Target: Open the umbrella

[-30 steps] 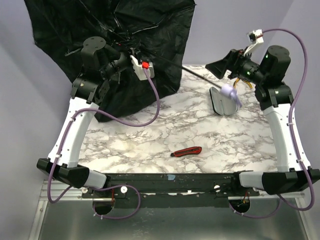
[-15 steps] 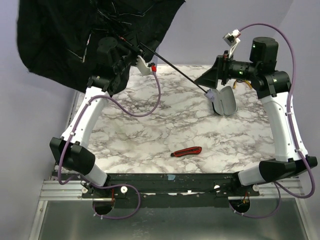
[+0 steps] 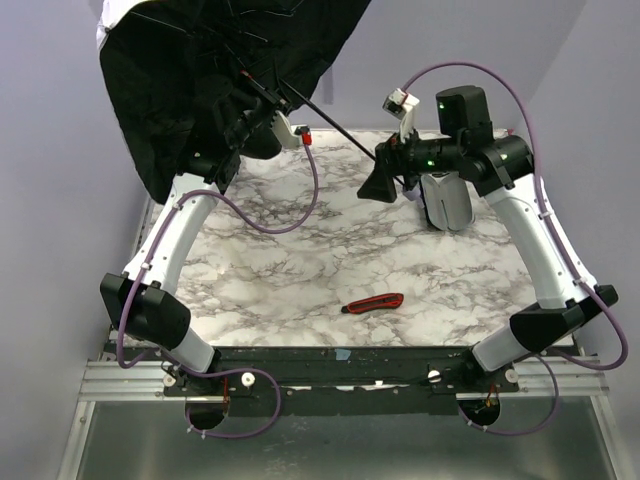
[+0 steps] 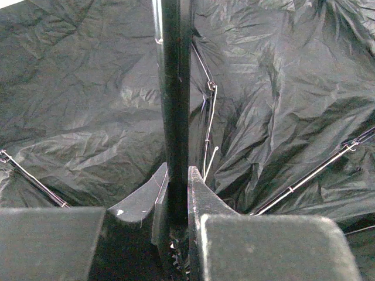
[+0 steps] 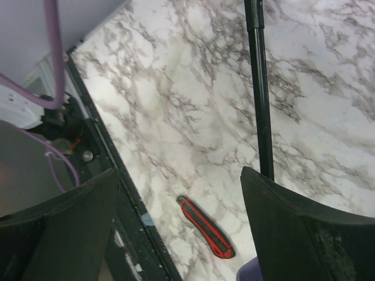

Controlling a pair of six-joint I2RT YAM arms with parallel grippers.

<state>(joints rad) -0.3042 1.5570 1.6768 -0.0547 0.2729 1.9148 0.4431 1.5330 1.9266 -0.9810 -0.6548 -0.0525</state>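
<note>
Umbrella [image 3: 190, 90] canopy spread, black inside showing, above the desk's [image 3: 300, 250] far left. Left tool [image 4: 176, 175] clamps its shaft [image 4: 176, 88]; right tool [image 5: 180, 172] gapes wide nearby.

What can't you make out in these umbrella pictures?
Top view: the folding umbrella's black canopy runs off the top edge; the left end effector is lost against it.
Top view: the right end effector partly hides the thin black shaft's handle end.
Top view: the right arm partly covers the grey oval pouch.

A robot lab booth: marble-patterned table [image 3: 300, 270], plain lilac walls [image 3: 50, 200], aluminium rail frame [image 3: 130, 375] in front
</note>
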